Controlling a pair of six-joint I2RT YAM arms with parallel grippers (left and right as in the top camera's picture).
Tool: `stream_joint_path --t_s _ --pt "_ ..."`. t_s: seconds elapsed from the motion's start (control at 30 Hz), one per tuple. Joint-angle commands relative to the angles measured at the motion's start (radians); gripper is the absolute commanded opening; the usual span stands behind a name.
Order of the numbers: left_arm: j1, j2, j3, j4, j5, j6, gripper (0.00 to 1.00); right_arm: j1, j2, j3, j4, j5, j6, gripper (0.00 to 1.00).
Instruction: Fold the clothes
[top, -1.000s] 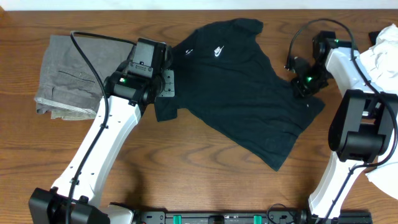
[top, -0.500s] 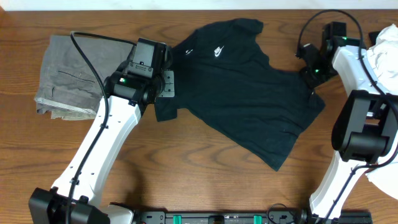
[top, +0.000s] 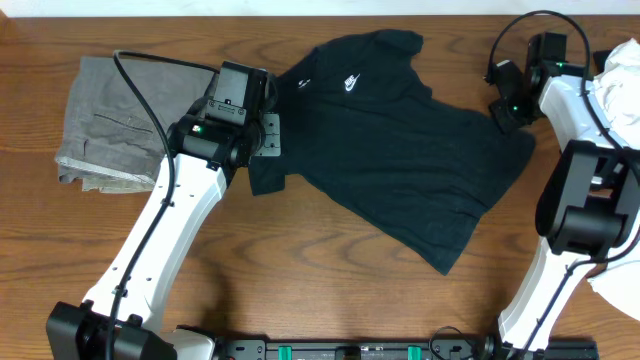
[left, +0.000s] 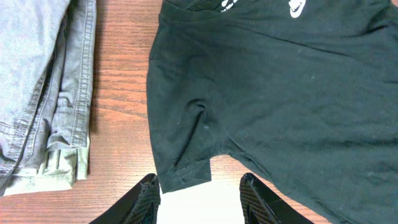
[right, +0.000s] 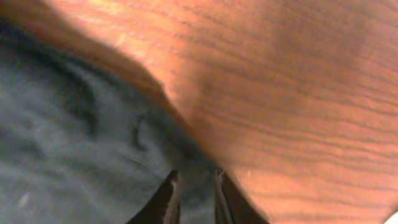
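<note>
Near side: the black T-shirt (top: 400, 170) lies flat but skewed on the table (top: 300, 290), hem corner nearest, logo (top: 350, 83) at the far end. No fold made yet.

Left gripper (left: 200, 198) is part open and holds nothing. It hovers with the left sleeve (left: 183, 171) hem just ahead of its fingers, probably lined up to grab it.

Grey trousers (top: 105, 125) are folded at far left, beside the sleeve but apart from it, looks like the done pile.

Right gripper (right: 194, 196) is further back at the shirt's right edge. Jaws are starting to open with dark cloth at the tips, so I read it as letting go of that edge, likely after pulling the shirt square.

White garment (top: 622, 75) is bunched at far right, out of the way.
</note>
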Motion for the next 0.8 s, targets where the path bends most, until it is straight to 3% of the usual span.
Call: stream_joint_path --t_s 0.0,0.2,0.47,0.77 --pt "0.005 0.002 -0.002 -0.006 -0.005 0.001 0.44 -0.024 0.008 0.014 0.019 -0.001 0.068 0.13" --pt "0.005 0.005 -0.003 -0.007 -0.005 0.001 0.44 -0.052 -0.051 0.033 -0.022 -0.012 0.235 0.19" --pt "0.005 0.006 -0.003 -0.006 -0.005 0.001 0.44 -0.082 -0.029 -0.010 -0.102 -0.049 0.253 0.13" --pt "0.005 0.023 -0.005 -0.006 -0.005 0.001 0.44 -0.134 0.026 -0.092 0.066 0.000 0.254 0.11"
